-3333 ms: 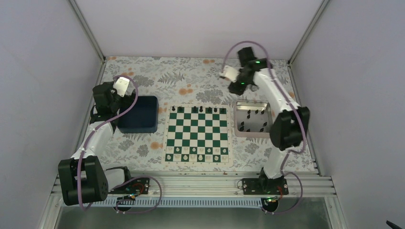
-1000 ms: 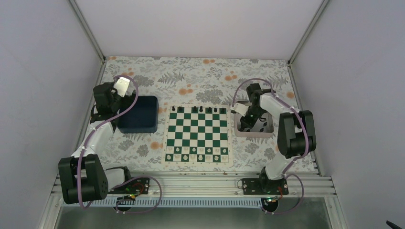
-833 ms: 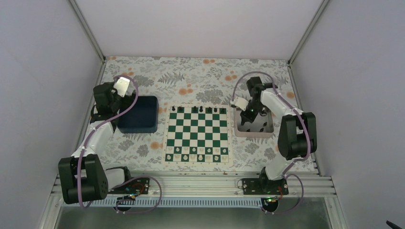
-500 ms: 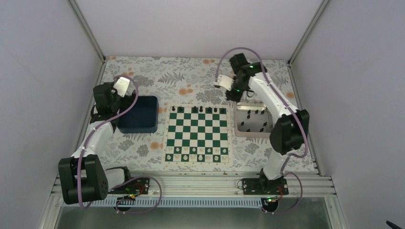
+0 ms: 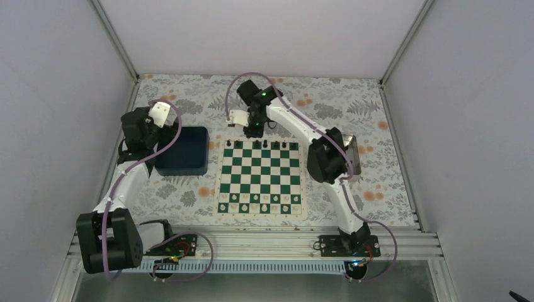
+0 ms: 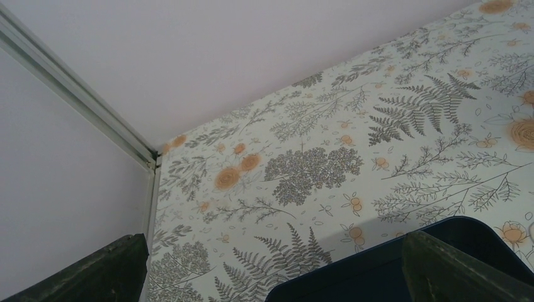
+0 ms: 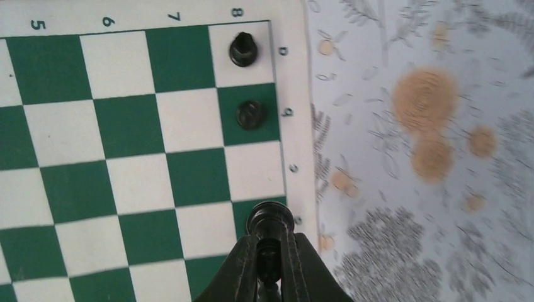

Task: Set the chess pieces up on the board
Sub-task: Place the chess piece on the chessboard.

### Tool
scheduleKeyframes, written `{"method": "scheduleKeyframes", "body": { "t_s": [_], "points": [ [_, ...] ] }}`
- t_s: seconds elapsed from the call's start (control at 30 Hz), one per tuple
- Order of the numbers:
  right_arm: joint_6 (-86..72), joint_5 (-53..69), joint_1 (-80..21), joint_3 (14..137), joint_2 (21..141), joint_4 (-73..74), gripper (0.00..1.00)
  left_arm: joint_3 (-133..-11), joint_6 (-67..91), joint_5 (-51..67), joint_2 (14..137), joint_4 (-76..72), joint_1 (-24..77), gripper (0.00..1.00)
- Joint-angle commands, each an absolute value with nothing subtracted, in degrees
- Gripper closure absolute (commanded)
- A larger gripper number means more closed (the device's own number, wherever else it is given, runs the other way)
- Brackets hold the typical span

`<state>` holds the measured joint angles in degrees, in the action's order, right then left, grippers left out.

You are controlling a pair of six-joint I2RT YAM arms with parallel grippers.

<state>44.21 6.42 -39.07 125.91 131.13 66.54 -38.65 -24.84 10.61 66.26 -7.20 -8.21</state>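
Looking down from the overhead camera, you see the board (image 5: 261, 179) flat in the middle of the table (image 5: 378, 113). Cream pieces (image 5: 259, 202) line its near edge, and a broken line of black chess pieces (image 5: 275, 145) stands along its far edge, with one gap near the left end. By that showing the job seems partly done: the far row is nearly full and the row in front of it is bare. The tray (image 5: 354, 150) on the right is mostly hidden behind the right arm (image 5: 296, 126), so you cannot tell how many pieces wait there. That arm stretches long and diagonal, elbow over the tray, ending just above the far left part of the board. The left arm (image 5: 126, 182) is folded at the left, beside the blue bin (image 5: 182, 151). From the left wrist camera, the left claw (image 6: 271, 248) stands wide apart and empty above the bin's far rim and the flowered tabletop. From the right wrist camera, the right claw (image 7: 269, 251) is clamped on a black piece (image 7: 269, 218), pinched just under its head and held upright. It hangs over the board's edge row, a little along from two standing black pieces. You cannot tell from this angle which square lies directly beneath it.
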Motion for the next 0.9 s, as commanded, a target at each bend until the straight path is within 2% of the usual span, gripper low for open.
{"method": "scheduleKeyframes", "body": {
  "t_s": [0.0,0.33,0.87],
  "points": [
    [42.6,7.8,-40.2,127.7,134.3,64.4,0.92,-38.0,-24.4,11.9,65.2,-8.3,-8.7,0.0],
    [41.2,7.0,-40.7,125.3,137.2,60.2,0.91,-37.6,-24.2,12.6,64.9,-8.6,-9.1,0.0],
    [42.7,7.5,-40.9,125.1,139.9,62.7,0.91,-37.6,-24.0,13.4,65.3,-8.8,-9.6,0.0]
  ]
}}
